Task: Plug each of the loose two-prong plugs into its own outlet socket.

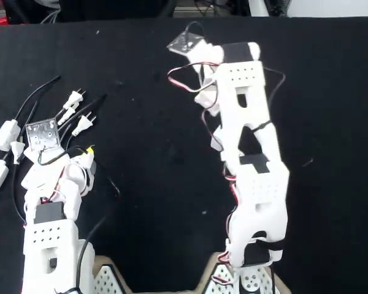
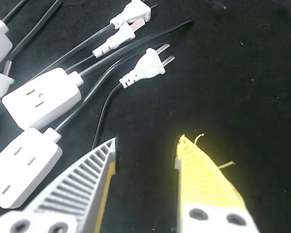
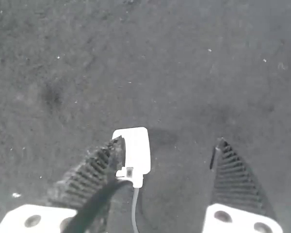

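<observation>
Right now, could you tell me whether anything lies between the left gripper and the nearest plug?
Nothing visible does: the open left gripper faces the plug across black table, with only the plug's own cord curving toward one fingertip.

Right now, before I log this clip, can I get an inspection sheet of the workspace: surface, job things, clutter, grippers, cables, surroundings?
Surface: black cloth-covered table, lightly speckled.
Job's things: at least three white two-prong plugs, loose, none plugged in; white block-shaped outlet sockets beside them.
Clutter: small white block with a cord close to one finger of the right gripper; cannot tell what it is.
Grippers: left gripper open, empty, just short of the nearest plug; right gripper open, empty, over cloth with the white block by one finger.
Cables: black cords trail from plugs and sockets, crossing; red and black wires along the right arm.
Surroundings: dark shapes beyond the far edge, too unclear to name.
</observation>
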Available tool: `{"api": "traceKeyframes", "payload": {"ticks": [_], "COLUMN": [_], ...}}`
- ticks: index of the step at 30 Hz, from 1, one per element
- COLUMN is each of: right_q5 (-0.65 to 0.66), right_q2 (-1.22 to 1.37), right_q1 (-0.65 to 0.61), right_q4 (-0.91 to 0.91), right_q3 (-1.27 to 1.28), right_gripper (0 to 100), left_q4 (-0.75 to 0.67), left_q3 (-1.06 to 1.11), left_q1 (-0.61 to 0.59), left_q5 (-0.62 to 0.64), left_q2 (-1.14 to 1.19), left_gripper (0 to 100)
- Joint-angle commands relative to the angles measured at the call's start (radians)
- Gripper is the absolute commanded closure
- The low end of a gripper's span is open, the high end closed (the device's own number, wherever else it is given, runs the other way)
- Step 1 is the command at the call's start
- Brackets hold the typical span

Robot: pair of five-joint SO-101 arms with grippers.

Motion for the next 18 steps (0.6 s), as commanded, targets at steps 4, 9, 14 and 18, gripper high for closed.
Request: {"api": "traceKeyframes", "payload": {"ticks": [4, 9, 14, 18], "right_q5": [-0.020, -0.020, -0.020, -0.035], "right_q2": [-0.153, -0.374, -0.611, -0.765], "right_q1": [0.100, 0.089, 0.083, 0.074], "right_q4": [0.034, -0.015, -0.278, -0.560], "right_q3": [0.047, 0.367, 0.812, 1.158], "right_gripper": [72.6, 72.6, 72.6, 72.6], "left_q4": [-0.018, -0.020, -0.020, -0.020], "left_q3": [-0.004, -0.005, -0.005, -0.005], "left_q1": [-0.010, -0.010, -0.008, -0.008], "left_q5": [0.000, 0.000, 0.000, 0.000], "left_q2": [-0.015, -0.015, -0.015, -0.015], "left_gripper": [80, 80, 80, 80]}}
